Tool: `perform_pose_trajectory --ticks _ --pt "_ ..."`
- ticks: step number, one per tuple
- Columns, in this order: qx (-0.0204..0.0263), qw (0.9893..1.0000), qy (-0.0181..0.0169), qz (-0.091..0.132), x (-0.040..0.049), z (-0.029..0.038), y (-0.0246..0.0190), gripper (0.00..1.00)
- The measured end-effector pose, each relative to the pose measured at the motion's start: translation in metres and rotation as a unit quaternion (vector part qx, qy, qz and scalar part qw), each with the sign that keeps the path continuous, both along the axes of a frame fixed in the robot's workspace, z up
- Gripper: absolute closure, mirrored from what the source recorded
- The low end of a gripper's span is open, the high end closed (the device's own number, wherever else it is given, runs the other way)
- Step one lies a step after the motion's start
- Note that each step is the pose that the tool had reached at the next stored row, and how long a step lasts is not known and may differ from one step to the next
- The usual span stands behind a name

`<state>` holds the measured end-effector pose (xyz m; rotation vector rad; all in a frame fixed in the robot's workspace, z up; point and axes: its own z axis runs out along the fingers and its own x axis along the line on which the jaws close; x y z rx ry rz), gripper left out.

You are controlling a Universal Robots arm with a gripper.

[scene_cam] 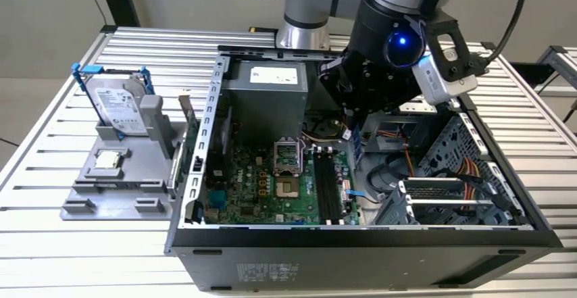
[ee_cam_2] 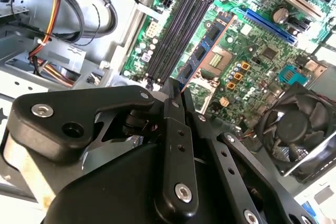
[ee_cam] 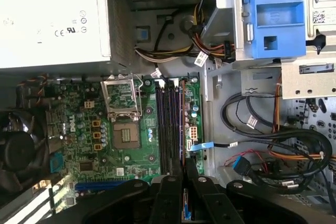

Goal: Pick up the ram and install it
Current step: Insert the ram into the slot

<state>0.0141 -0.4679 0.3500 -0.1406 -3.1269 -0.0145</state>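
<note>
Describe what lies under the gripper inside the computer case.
Under the gripper, shut on the ram, lie the black memory slots on the green motherboard. In the first wrist view the gripper covers the slots' near ends.

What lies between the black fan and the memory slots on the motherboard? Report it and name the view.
In the first wrist view, the CPU socket sits between the fan and the memory slots, with small board components around it.

gripper [ee_cam_2: 176,95] w/ ram [ee_cam_2: 202,51] above mobo slots [ee_cam_2: 176,30]
</note>
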Motion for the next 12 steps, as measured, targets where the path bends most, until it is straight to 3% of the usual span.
perform_pose_trajectory --ticks 12 --pt "0.0 1.0 0.0 0.0 0.0025 -0.0017 0.0 1.0"
